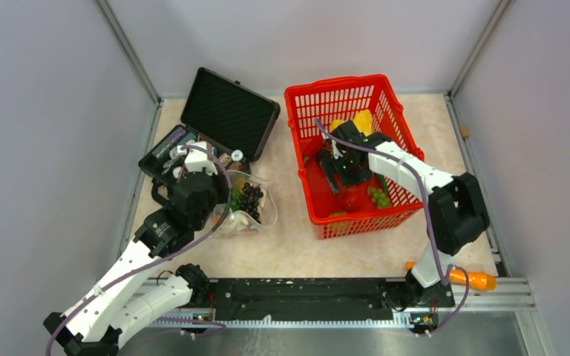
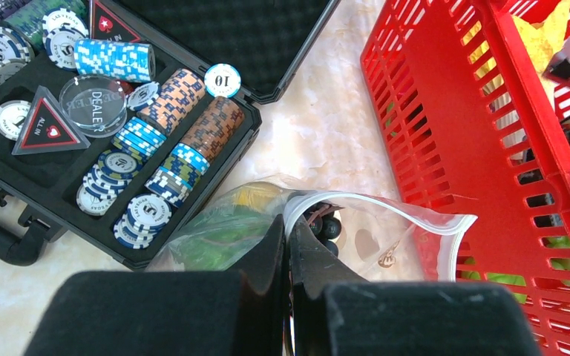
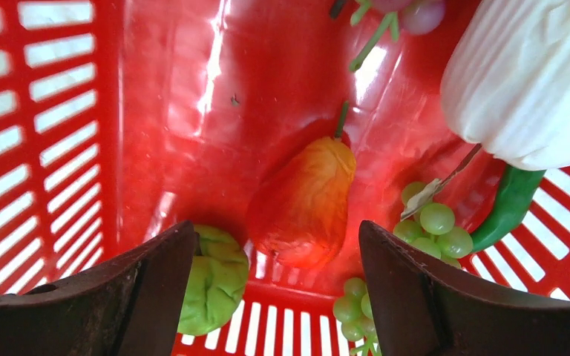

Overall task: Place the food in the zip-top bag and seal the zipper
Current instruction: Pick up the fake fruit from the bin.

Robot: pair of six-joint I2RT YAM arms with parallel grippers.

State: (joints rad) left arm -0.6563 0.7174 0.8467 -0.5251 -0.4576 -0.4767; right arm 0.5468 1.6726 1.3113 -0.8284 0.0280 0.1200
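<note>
While the zip-top bag [image 1: 261,213] lay on the counter [image 1: 289,248] between the open poker-chip case [image 1: 226,111] and the red mesh basket [image 1: 308,100], its mouth edge was seen pinched in the left jaws, which were shut on the film right at the zipper [image 2: 401,209]. Dark grapes [image 1: 250,199] and some green and yellow pieces could be made out inside the bag.

The right jaws were held wide apart and empty, low inside the basket, straddling a red-orange pear-shaped fruit [image 3: 304,204]. A green knobbly piece [image 3: 215,278] lay against one finger, and green grapes [image 3: 438,230] sat just beside the other. A pale cabbage [image 3: 534,74] and a green chilli [image 3: 508,204] were crowded in nearby.

Trouble was judged likeliest at the close. The green piece could be trapped along with the fruit, or the smooth, tapered fruit could be squeezed out sideways. Since the bag was held at one spot only, its mouth might sag shut and a dropped item be bounced onto the counter. Sealing would be prevented by any food left lying across the strip.
</note>
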